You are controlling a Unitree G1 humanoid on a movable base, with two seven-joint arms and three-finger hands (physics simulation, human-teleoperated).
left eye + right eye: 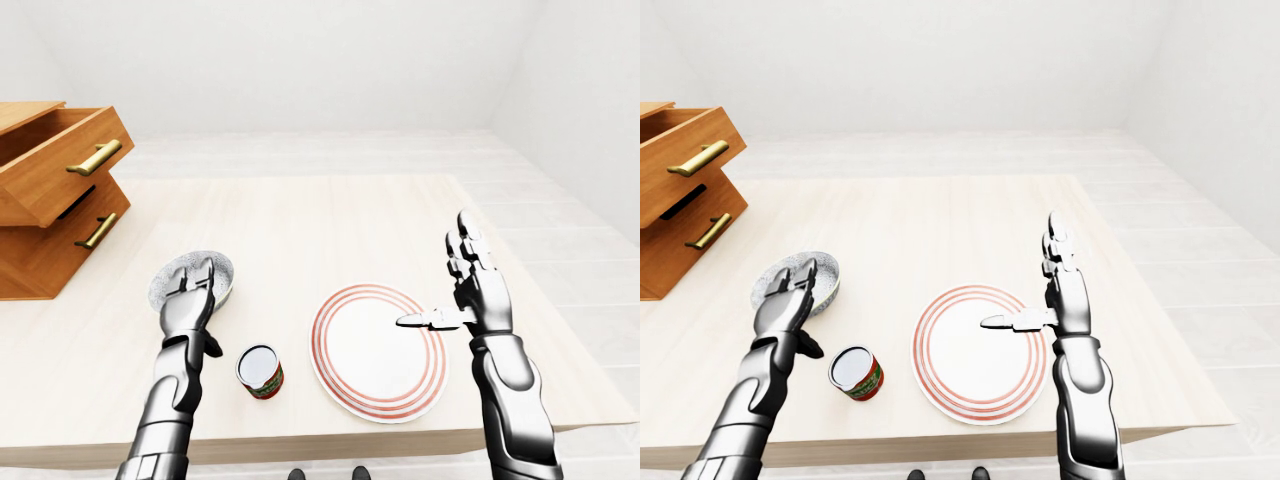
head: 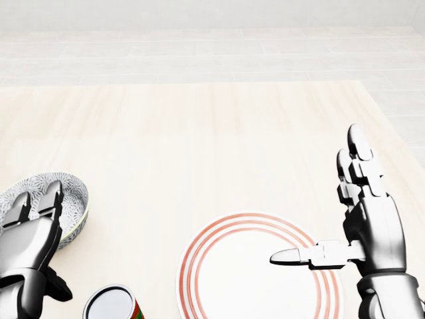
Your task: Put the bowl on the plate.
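Observation:
A grey patterned bowl [image 2: 70, 196] sits on the wooden table at the left of the head view. My left hand [image 2: 33, 222] hovers over its near rim, fingers straight and open, partly covering it. A white plate with red rings [image 1: 378, 345] lies at the bottom centre. My right hand [image 2: 332, 219] stands over the plate's right edge, open, fingers upright and thumb pointing left across the plate, holding nothing.
A can with a red label [image 1: 260, 371] stands between the bowl and the plate, close to my left forearm. A wooden chest with open drawers [image 1: 55, 190] sits at the table's left end. The table's near edge [image 1: 350, 440] runs just below the plate.

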